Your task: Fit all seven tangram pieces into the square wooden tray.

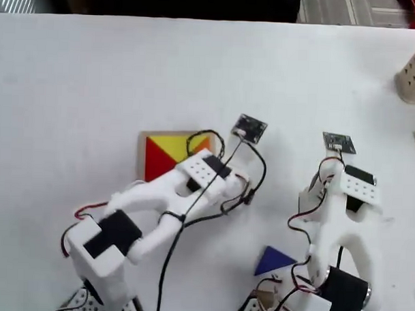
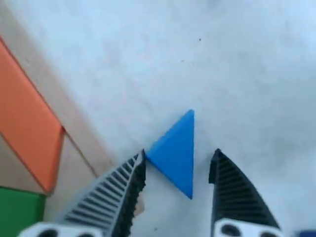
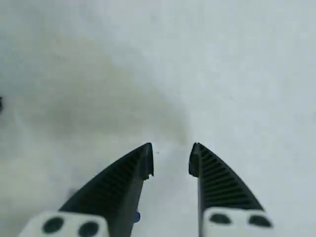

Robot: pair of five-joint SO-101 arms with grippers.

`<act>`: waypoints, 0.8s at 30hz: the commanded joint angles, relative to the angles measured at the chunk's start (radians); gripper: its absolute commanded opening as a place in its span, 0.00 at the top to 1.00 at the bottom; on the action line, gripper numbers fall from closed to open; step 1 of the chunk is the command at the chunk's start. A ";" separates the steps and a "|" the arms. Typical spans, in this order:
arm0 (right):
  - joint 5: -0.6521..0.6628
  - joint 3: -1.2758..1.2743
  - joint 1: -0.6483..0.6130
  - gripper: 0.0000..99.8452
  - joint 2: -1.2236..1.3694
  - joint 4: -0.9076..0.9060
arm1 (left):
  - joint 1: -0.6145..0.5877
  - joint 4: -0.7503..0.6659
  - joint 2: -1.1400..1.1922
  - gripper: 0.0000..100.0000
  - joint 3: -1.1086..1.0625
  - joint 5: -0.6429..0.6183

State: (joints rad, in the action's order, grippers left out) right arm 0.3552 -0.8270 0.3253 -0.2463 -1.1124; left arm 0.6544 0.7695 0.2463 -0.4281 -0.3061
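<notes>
White table [image 2: 222, 59]: left gripper [image 2: 178, 154] gapes around flat blue triangle [image 2: 174, 150], seemingly not gripping it

White plastic arms [image 1: 155, 191], black servos [image 1: 113, 234], red-black cables [image 1: 171, 256], ribbed black fingers [image 2: 116, 190]

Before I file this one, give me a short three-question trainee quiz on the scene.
1. True or false: the light blue triangle lies inside the wooden tray.
2. Which piece lies on the table near the arms' bases? A red, B dark blue triangle, C yellow.
3. Fill in: the right pincer is ___.
Key: 1 false; 2 B; 3 open.
</notes>
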 commanded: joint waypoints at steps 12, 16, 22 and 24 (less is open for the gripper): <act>0.014 0.008 -0.004 0.87 -0.004 0.005 | 0.021 -0.028 -0.004 0.79 0.052 0.084; 0.014 0.008 -0.004 0.87 -0.004 0.005 | 0.021 -0.064 -0.004 0.88 0.049 0.087; 0.014 0.008 -0.004 0.87 -0.004 0.005 | 0.021 -0.084 -0.004 0.90 0.049 0.089; 0.014 0.008 -0.004 0.87 -0.004 0.005 | 0.021 -0.080 0.015 0.90 0.057 0.089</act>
State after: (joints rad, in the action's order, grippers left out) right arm 0.3552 -0.8270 0.3253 -0.2463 -1.1124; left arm 0.6590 0.7050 0.2478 -0.4281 -0.2232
